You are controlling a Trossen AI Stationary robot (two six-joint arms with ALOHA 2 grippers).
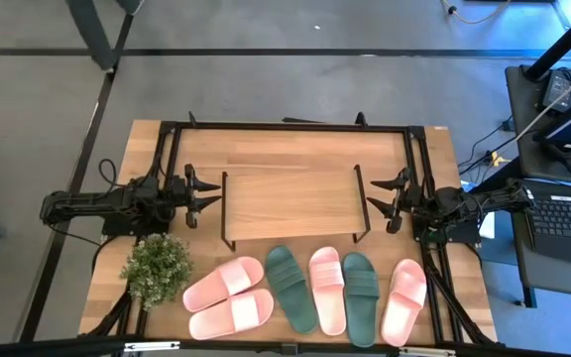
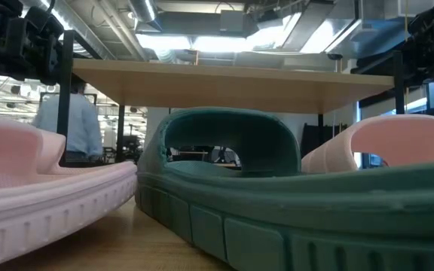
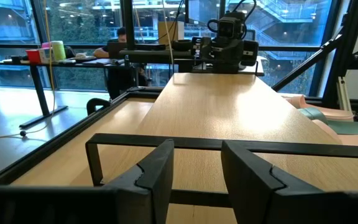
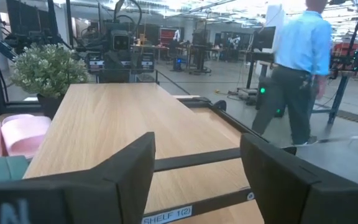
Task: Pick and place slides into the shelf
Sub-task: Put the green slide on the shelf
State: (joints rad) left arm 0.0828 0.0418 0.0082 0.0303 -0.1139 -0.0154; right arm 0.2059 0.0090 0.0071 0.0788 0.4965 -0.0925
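You have both pincers, left (image 1: 209, 195) and right (image 1: 377, 194), apart and empty flanking the shelf (image 1: 289, 201); slides (image 1: 312, 290) line the tabletop's (image 1: 266, 149) near edge, within reach.

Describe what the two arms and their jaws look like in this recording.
Both arms are dark, jointed, with black cables trailing along them. The left gripper and right gripper each end in two black, blocky, angular jaws. Pale lettering is visible on one of the right gripper's jaws.
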